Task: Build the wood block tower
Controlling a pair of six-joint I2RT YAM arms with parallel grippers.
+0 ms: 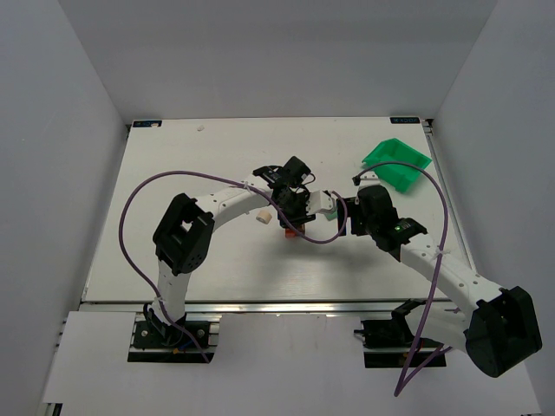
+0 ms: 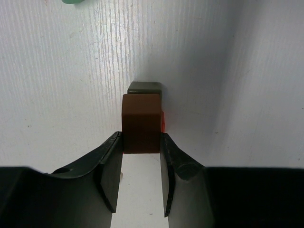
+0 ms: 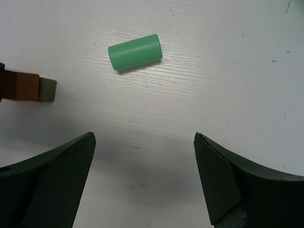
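Left gripper [image 2: 141, 145] clamped on a dark brown block [image 2: 141, 118]; right gripper [image 3: 145, 142] spread wide, holding nothing.
At mid-table [image 1: 173, 173], the wood block tower [image 1: 290, 230] sits under the left gripper. A grey-green block [image 2: 145, 88] is just behind the held one and a red block [image 2: 162, 121] peeks out beside it. A green cylinder [image 3: 135, 52] lies ahead of the right gripper.
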